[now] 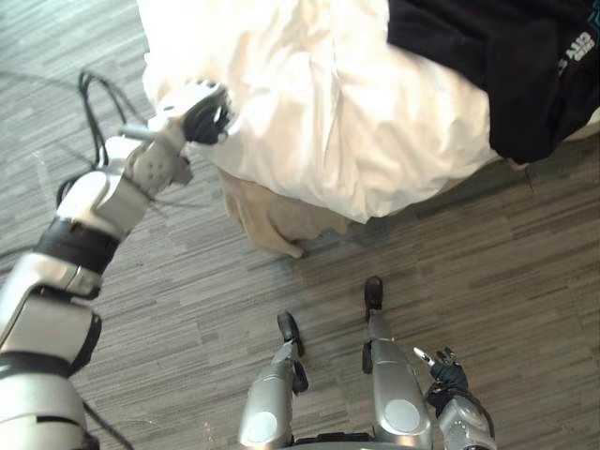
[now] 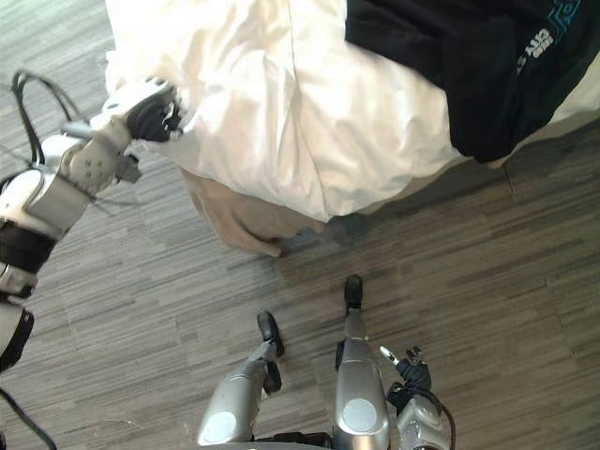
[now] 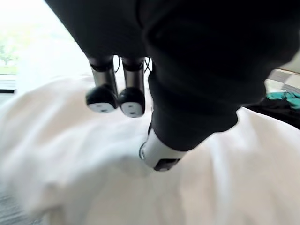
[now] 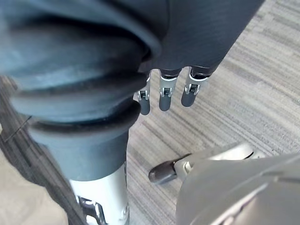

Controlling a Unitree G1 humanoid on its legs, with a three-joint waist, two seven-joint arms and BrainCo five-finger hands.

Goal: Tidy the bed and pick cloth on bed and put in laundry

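- Black cloth (image 1: 506,66) with a bit of teal print lies bunched on top of the bed, at the far right corner as the head camera sees it, and one fold hangs over the near edge.
- It rests on the white duvet (image 1: 356,122), which is rumpled and spills over the side of the bed towards the floor (image 1: 487,272).
- Under the hanging duvet, a tan bed base (image 1: 267,220) shows at the near corner.
- The left arm reaches forward, and the left hand (image 1: 202,111) is at the left corner of the duvet, right against the white fabric.
- From the left wrist camera, this hand (image 3: 102,96) hangs just over the folds of the duvet; I cannot tell whether it grips the fabric or only touches it.
- The black cloth (image 3: 281,101) is well apart from the left hand, further along the bed.
- The right hand (image 1: 441,373) hangs low at the robot's side, over the grey striped floor and well away from the bed.
- Its fingers (image 4: 165,96) are straight and slightly apart, and they hold nothing.
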